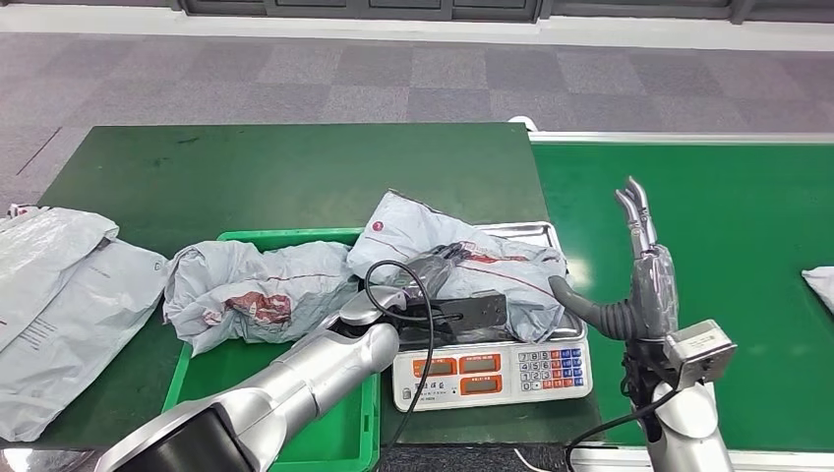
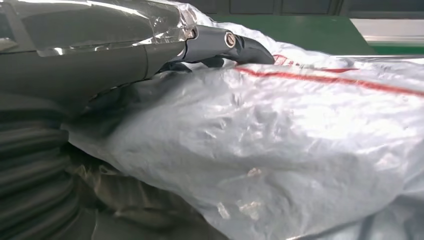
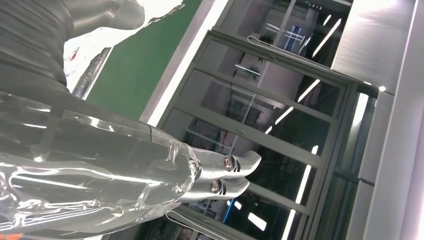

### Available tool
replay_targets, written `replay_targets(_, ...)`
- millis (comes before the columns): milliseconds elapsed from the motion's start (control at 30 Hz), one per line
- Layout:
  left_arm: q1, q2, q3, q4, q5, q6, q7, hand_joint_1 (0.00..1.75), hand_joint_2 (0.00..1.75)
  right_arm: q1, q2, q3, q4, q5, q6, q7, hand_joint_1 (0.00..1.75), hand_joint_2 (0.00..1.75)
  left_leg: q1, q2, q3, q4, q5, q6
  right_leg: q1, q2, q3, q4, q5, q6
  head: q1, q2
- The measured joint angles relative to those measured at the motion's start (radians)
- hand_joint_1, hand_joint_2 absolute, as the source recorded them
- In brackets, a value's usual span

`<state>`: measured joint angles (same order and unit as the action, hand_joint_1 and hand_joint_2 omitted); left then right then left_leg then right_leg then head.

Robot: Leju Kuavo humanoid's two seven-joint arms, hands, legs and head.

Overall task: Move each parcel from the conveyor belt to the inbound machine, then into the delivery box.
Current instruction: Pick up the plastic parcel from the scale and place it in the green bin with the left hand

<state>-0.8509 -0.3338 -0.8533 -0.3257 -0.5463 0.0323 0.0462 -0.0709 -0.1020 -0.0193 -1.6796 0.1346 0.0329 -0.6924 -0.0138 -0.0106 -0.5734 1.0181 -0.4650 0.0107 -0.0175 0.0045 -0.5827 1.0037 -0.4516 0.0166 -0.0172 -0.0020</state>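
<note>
A grey plastic parcel [image 1: 511,261] with red print lies on the steel plate of the inbound scale [image 1: 492,374]. My left hand [image 1: 435,267] reaches over it from the near side, and its dark fingers curl onto the parcel's top. In the left wrist view the fingers [image 2: 220,42] lie across the crinkled parcel [image 2: 280,140], which bulges into the palm. A second grey parcel [image 1: 256,295] lies in the green delivery box [image 1: 285,236], left of the scale. My right hand [image 1: 649,270] is raised over the green conveyor belt [image 1: 708,197], empty, its fingers [image 3: 225,170] straight.
Flat grey bags [image 1: 59,295] lie on the dark green table [image 1: 295,167] at the far left. Another parcel [image 1: 821,285] shows at the belt's right edge. A black cable loops over my left wrist by the scale. Grey carpet lies beyond the table.
</note>
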Motion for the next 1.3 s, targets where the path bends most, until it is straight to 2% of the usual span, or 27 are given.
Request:
replay_targets(67, 0.0, 0.002, 0.001, 0.006, 0.009, 0.035, -0.021, 1.75, 1.75, 0.003, 0.006, -0.008, 0.0, 0.008, 0.002, -0.001, 0.0, 1.75, 0.0, 0.0, 0.0, 0.0, 0.0, 0.0, 0.0, 0.0, 0.0, 0.0, 0.0, 0.0, 0.0, 0.0)
replay_targets(200, 0.012, 0.007, 0.026, 0.012, 0.053, 0.132, -0.116, 1.75, 1.75, 0.013, 0.02, -0.019, -0.005, 0.02, 0.013, -0.003, 0.0, 1.75, 0.0, 0.0, 0.0, 0.0, 0.001, -0.001, 0.0, 0.0, -0.001, 0.0, 0.001, -0.001, 0.0, 0.0)
replay_targets(467, 0.035, 0.008, 0.102, 0.002, 0.063, 0.187, -0.317, 1.75, 1.75, 0.016, 0.03, -0.035, -0.008, 0.025, 0.016, -0.003, 0.0, 1.75, 0.0, 0.0, -0.002, 0.0, 0.001, -0.001, 0.0, 0.0, -0.003, 0.0, 0.001, -0.001, 0.0, 0.0)
replay_targets(567, 0.047, 0.008, 0.128, -0.015, 0.06, 0.235, -0.382, 1.75, 1.75, 0.019, 0.03, -0.039, -0.008, 0.027, 0.015, -0.003, 0.0, 1.75, 0.0, -0.001, -0.003, 0.0, 0.001, -0.001, 0.0, 0.0, -0.003, 0.0, 0.001, -0.001, 0.0, 0.0)
replay_targets(667, 0.073, 0.012, 0.18, -0.06, 0.098, 0.347, -0.542, 1.75, 1.75, 0.023, 0.03, -0.042, -0.012, 0.025, 0.005, 0.0, 0.0, 1.75, 0.0, -0.001, -0.003, 0.0, 0.001, -0.001, 0.0, 0.0, -0.004, 0.0, 0.001, -0.001, 0.0, 0.0)
replay_targets(733, 0.098, 0.018, 0.23, -0.114, 0.106, 0.465, -0.649, 1.75, 1.75, 0.031, 0.03, -0.048, -0.02, 0.016, -0.008, 0.002, 0.0, 1.75, 0.0, 0.0, -0.003, 0.0, 0.001, -0.001, 0.0, 0.0, -0.004, 0.0, 0.001, -0.001, 0.0, 0.0)
replay_targets(833, 0.166, 0.039, 0.312, -0.261, -0.022, 0.628, -0.731, 1.75, 1.75, 0.058, 0.026, -0.065, -0.034, -0.005, -0.027, 0.001, 0.0, 1.75, 0.0, -0.001, -0.003, 0.0, 0.001, -0.001, 0.0, 0.0, -0.004, 0.0, 0.001, -0.001, 0.0, 0.0)
replay_targets(900, 0.233, 0.051, 0.39, -0.403, -0.184, 0.661, -0.743, 1.75, 1.75, 0.084, 0.022, -0.077, -0.046, -0.012, -0.039, -0.002, 0.0, 1.75, 0.0, -0.001, -0.004, 0.0, 0.001, -0.001, 0.0, 0.0, -0.004, 0.0, 0.0, -0.001, 0.0, 0.0)
replay_targets(1100, 0.4, 0.06, 0.646, -0.774, -0.582, 0.668, -0.741, 1.75, 1.75, 0.16, 0.019, -0.108, -0.094, -0.017, -0.074, -0.009, 0.0, 1.75, 0.0, 0.003, -0.004, -0.001, 0.0, -0.002, 0.0, 0.002, -0.006, 0.0, 0.0, -0.001, 0.0, 0.0)
replay_targets(1200, 0.442, 0.06, 0.756, -0.872, -0.823, 0.669, -0.631, 1.75, 1.75, 0.189, 0.019, -0.126, -0.122, -0.014, -0.082, -0.01, 0.0, 1.75, 0.0, 0.003, -0.004, -0.001, 0.0, -0.002, 0.0, 0.002, -0.006, 0.0, 0.0, -0.002, 0.0, 0.0)
replay_targets(1300, 0.473, 0.07, 0.803, -0.914, -0.922, 0.669, -0.504, 1.75, 1.75, 0.212, 0.02, -0.14, -0.148, -0.011, -0.087, -0.01, 0.0, 1.75, 0.0, 0.003, -0.004, -0.001, 0.0, -0.002, 0.0, 0.002, -0.006, 0.0, 0.0, -0.002, 0.0, 0.0)
